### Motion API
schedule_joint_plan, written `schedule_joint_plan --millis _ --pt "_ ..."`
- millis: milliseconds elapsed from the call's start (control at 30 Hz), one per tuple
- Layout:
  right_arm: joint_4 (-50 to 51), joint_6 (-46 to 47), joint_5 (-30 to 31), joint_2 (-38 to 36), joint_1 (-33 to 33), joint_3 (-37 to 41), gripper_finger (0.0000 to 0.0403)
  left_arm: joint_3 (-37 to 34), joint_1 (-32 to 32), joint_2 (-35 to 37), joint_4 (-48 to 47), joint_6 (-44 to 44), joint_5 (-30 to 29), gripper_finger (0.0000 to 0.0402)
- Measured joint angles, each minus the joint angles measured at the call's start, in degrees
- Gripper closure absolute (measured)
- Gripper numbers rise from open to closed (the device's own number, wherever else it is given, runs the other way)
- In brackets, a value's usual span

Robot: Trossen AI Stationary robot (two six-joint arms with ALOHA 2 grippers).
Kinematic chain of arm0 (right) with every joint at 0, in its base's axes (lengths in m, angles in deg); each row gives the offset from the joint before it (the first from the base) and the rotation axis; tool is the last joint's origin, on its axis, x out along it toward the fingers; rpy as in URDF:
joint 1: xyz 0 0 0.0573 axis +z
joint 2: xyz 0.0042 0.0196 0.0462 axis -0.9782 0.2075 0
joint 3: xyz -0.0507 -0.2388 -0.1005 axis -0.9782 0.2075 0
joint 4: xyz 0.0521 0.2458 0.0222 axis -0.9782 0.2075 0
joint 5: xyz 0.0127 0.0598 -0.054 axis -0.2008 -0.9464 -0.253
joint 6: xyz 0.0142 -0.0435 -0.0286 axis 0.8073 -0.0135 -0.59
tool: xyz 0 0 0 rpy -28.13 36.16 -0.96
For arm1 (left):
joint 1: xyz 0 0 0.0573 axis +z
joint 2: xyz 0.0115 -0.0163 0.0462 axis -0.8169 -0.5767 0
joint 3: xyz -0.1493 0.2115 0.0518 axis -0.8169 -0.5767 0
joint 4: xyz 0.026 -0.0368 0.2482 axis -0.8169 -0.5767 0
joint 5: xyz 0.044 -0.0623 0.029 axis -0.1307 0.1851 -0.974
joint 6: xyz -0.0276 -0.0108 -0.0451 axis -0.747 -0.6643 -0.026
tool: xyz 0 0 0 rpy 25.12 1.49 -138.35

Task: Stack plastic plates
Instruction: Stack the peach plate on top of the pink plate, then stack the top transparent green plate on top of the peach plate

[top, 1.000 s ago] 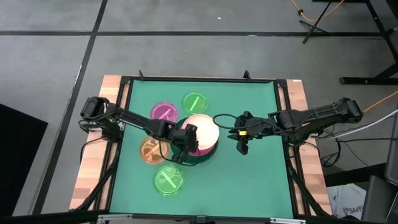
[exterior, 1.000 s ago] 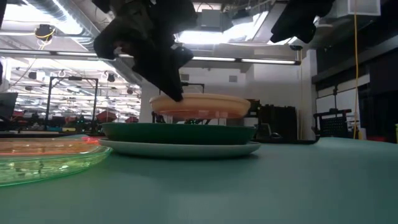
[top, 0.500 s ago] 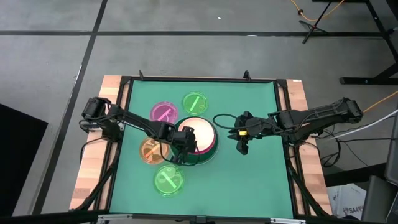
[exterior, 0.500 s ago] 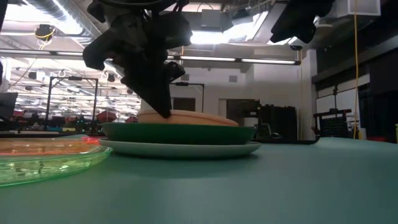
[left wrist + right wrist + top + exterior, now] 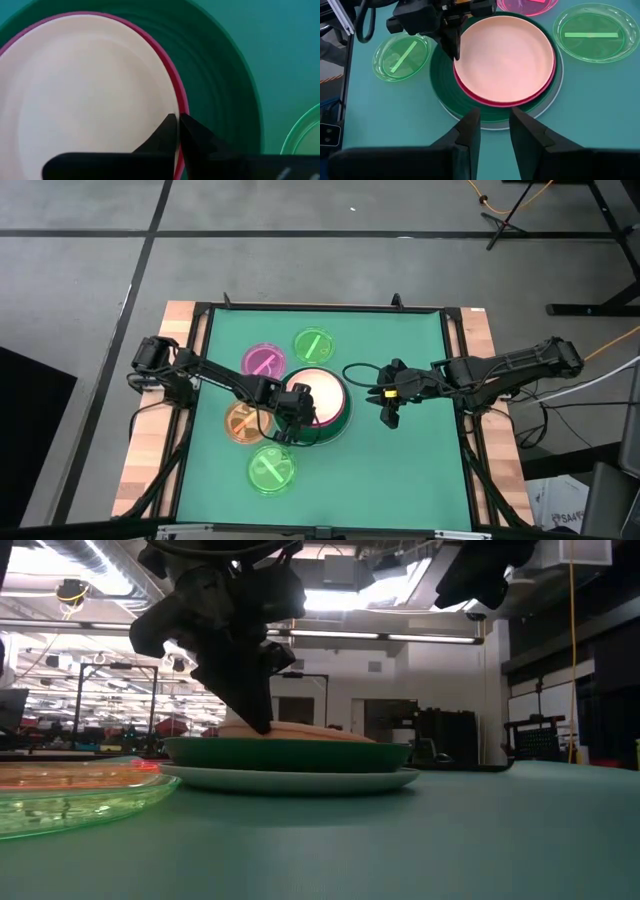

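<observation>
At worktop centre: four large plates stacked, cream plate on top, left end effector pinching its rim. Right end effector part-open, empty, beside stack. Four small plates unstacked: pink plate, orange plate, two green plates.

Overhead, table-level, 2 wrist cams; shared plate stack.

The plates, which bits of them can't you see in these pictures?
- Orange plate: high view, partly under the left arm.
- Hot pink plate: only its rim shows; the cream plate covers it.
- Pale plate: only its edge shows beneath the green plate.
- Left gripper: its fingertips hide a bit of the plate edge.
</observation>
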Motion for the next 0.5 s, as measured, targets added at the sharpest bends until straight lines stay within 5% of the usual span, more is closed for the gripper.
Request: schedule_joint_plan --millis 500 --pt "0.02 -0.01 -0.01 0.00 0.00 0.00 0.0310 0.00 0.00 0.00 0.01 -4.31 -0.04 0.0304"
